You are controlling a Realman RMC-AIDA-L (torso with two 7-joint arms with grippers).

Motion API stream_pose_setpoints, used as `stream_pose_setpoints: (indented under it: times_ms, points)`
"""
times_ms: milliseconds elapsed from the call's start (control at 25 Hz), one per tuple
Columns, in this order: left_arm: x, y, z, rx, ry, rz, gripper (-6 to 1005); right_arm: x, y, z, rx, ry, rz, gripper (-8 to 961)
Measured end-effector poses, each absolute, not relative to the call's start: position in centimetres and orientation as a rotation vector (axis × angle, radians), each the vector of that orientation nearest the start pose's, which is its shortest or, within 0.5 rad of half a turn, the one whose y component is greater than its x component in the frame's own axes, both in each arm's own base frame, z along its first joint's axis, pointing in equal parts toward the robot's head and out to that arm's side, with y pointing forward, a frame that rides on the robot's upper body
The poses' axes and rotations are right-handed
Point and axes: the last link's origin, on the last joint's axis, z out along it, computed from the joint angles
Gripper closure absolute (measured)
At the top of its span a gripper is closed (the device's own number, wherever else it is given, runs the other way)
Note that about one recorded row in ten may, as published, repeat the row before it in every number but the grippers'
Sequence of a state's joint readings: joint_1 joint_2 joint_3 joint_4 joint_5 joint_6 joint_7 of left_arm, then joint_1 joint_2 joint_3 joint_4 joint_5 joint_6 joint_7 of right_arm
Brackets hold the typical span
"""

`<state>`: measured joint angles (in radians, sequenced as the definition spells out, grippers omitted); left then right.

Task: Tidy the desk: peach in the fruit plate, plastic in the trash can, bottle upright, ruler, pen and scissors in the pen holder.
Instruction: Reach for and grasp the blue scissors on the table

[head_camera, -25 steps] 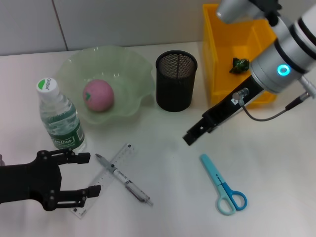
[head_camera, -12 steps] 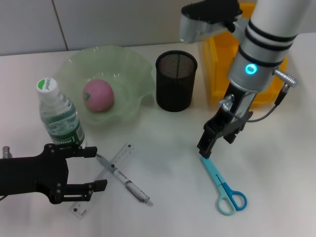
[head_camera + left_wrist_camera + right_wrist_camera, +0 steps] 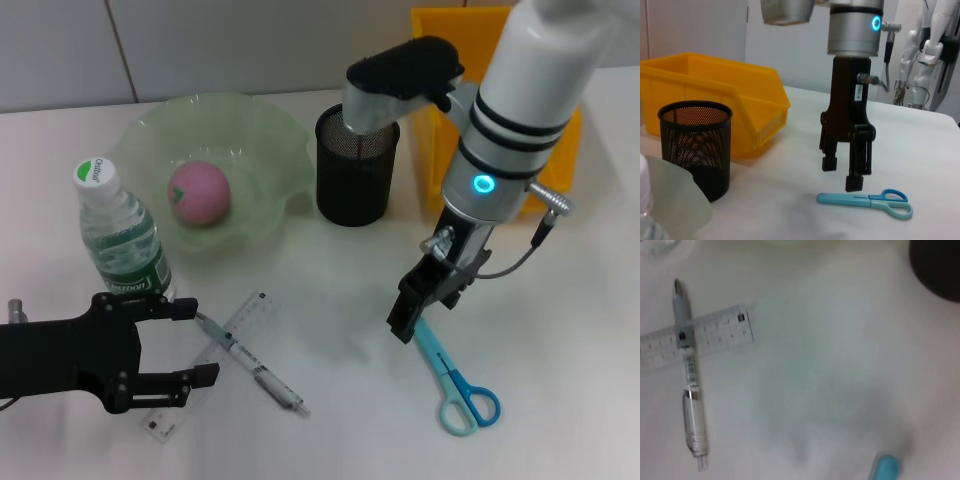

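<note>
The pink peach [image 3: 198, 192] lies in the green fruit plate [image 3: 262, 118]. The bottle [image 3: 120, 235] stands upright on the desk [image 3: 330, 410]. Across the clear ruler [image 3: 250, 311] lies the pen [image 3: 255, 368]. My left gripper [image 3: 195, 340] is open, one finger over the ruler, the other beside the pen tip. Just above the sheathed tip of the blue scissors [image 3: 455, 375] hangs my right gripper [image 3: 405, 322], open. Behind it stand the black pen holder [image 3: 357, 165] and the yellow trash can [image 3: 432, 110]. The plastic is hidden.
The left wrist view shows the right gripper [image 3: 842, 175] over the scissors [image 3: 865, 200], with the pen holder [image 3: 695, 140] and trash can [image 3: 715, 85] behind. A white robot figure [image 3: 927, 50] stands beyond the desk's far edge. The right wrist view shows pen [image 3: 690, 390] and ruler [image 3: 700, 337].
My right arm moved down toward the scissors' tip. My left gripper hardly moved.
</note>
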<state>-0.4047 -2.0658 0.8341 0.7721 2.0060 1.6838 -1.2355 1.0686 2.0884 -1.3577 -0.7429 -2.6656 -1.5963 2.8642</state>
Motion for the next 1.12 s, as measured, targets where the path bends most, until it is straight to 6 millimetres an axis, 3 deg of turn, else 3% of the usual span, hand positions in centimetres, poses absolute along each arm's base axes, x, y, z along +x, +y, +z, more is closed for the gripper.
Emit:
stream_pose_setpoints:
  times_ms: [560, 1120]
  points:
    - [-27.8, 28.9, 0.4, -2.902, -0.36, -0.576, 204, 15.6, 37.4, -5.9, -2.468, 1.343, -0.854, 215]
    - [-27.9, 29.0, 0.6, -2.893, -0.353, -0.57, 205, 15.9, 36.8, -6.1, -2.532, 1.178, -0.93, 228]
